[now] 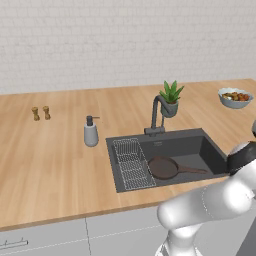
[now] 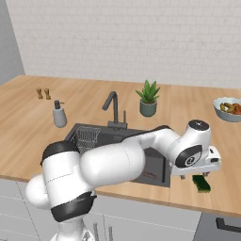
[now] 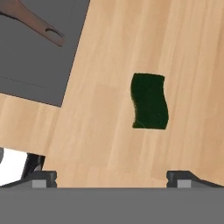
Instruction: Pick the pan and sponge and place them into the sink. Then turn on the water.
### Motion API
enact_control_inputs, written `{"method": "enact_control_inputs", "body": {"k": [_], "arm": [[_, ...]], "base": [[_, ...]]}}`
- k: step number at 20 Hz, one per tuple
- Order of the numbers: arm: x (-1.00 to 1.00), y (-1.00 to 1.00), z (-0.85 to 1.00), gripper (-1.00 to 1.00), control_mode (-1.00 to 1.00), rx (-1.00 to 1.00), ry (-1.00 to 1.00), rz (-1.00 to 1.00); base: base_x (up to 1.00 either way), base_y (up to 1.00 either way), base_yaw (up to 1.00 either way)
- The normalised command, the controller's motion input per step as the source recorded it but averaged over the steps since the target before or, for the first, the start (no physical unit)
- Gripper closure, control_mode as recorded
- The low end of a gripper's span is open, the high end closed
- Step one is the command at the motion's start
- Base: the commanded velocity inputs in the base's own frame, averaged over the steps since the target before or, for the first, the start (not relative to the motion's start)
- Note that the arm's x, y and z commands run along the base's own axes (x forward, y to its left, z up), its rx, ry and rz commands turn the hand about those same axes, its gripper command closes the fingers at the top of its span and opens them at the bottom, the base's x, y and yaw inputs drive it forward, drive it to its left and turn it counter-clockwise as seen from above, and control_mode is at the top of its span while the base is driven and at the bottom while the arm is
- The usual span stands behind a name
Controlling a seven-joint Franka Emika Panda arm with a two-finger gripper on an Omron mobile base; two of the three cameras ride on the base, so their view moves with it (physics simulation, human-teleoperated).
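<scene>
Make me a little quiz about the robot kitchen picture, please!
1. True or false: the pan already lies inside the sink.
2. Where is the sponge? A) in the sink B) on the wooden counter beside the sink C) in the gripper
3. Fill in: the gripper's jaws stand ____ above the sponge.

Key: 1 true. 2 B; the sponge lies flat on the counter, untouched. 3 open; both finger tips sit wide apart with nothing between them.
</scene>
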Motion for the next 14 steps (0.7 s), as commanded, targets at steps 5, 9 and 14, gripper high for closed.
{"method": "enact_control_inputs", "body": {"k": [5,9,14], "arm": [[0.17,-0.04,-0.25,-1.00,-1.00,0.00,0.00,0.00],[0.32,-0.05,-0.31,-1.00,-1.00,0.00,0.05,0.00],[0.25,-0.19,-0.30,-1.00,-1.00,0.00,0.09,0.00]], "base": [[0.00,0.00,0.00],[0.00,0.00,0.00],[0.00,0.00,0.00]]}}
